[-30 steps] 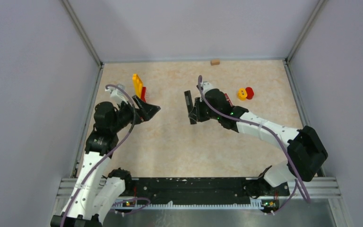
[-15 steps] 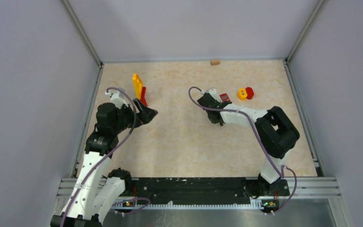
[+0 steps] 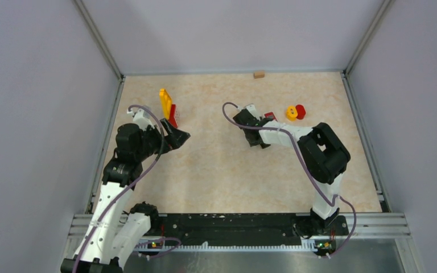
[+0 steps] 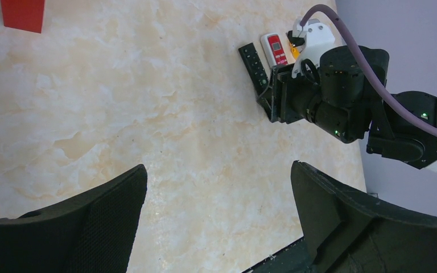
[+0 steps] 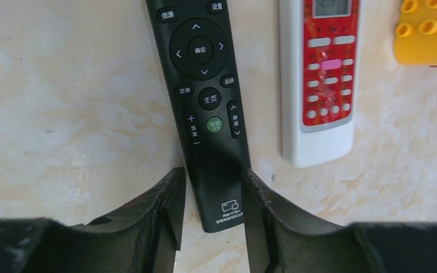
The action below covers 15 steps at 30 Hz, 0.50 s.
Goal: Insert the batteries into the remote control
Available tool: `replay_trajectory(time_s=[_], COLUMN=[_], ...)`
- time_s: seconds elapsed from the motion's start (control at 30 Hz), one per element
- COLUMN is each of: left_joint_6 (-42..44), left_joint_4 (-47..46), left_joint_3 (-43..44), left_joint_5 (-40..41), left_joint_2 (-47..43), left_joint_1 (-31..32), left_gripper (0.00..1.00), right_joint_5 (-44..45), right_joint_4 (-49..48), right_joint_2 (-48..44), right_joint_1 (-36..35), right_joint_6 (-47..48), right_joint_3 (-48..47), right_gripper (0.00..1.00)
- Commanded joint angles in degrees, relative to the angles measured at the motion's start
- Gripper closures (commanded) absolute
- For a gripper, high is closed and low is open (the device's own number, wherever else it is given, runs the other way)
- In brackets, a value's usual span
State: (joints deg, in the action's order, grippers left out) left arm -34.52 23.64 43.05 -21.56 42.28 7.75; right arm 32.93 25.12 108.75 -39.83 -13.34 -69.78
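- Left gripper: hovers over the left part of the table, fingers spread wide, nothing between them.
- Yellow block: stands just behind the left gripper. A red block is right against its near side.
- Left wrist view: looks across bare tabletop toward the right arm, with both remotes in sight at the far end.
- Black remote: lies flat on the table around mid-table, slightly right of centre, buttons facing up.
- Right gripper: low over the black remote's bottom end, one finger on each long side.
- Its fingers sit right against the remote's edges. Cannot tell whether they are pinching it or only resting alongside.
- Small brown block: at the back wall, well apart from everything else.
- White remote: red face panel, lies face up just beside the black one on its right. The two are roughly parallel with a narrow strip of table between them.
- Yellow brick: studded, just right of the white remote's upper end.
- Red piece: touching the yellow brick on its right side in the top view.
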Motion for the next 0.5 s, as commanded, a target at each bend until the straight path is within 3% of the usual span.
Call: replay_trajectory(time_s=[0.0,0.27,0.4,0.47], left_joint_6=[0.47,2.08,3.32,4.05], left_joint_4=[-0.6,0.96,2.25,3.86], left_joint_3=[2.96,4.37,6.48,8.12], left_joint_5=[-0.39,0.86,4.42,6.67], left_joint_2=[0.49,-0.45,-1.18,-1.58], left_joint_1=[0.07,0.07,0.07,0.07], left_gripper=[0.01,0.01,0.01,0.01], right_joint_5=[-6.49,-13.82,-13.57,-12.16], right_joint_4=[-0.29,-0.27,-3.39,-5.41], right_joint_2=[-2.5,-10.1,-20.95,-29.56], right_joint_1=[0.71,0.71,0.71,0.72], right_joint_6=[-1.37,-2.9,-3.58,-3.73], right_joint_3=[-0.5,1.38,6.53,10.19], right_gripper=[0.57,0.53,0.45,0.35])
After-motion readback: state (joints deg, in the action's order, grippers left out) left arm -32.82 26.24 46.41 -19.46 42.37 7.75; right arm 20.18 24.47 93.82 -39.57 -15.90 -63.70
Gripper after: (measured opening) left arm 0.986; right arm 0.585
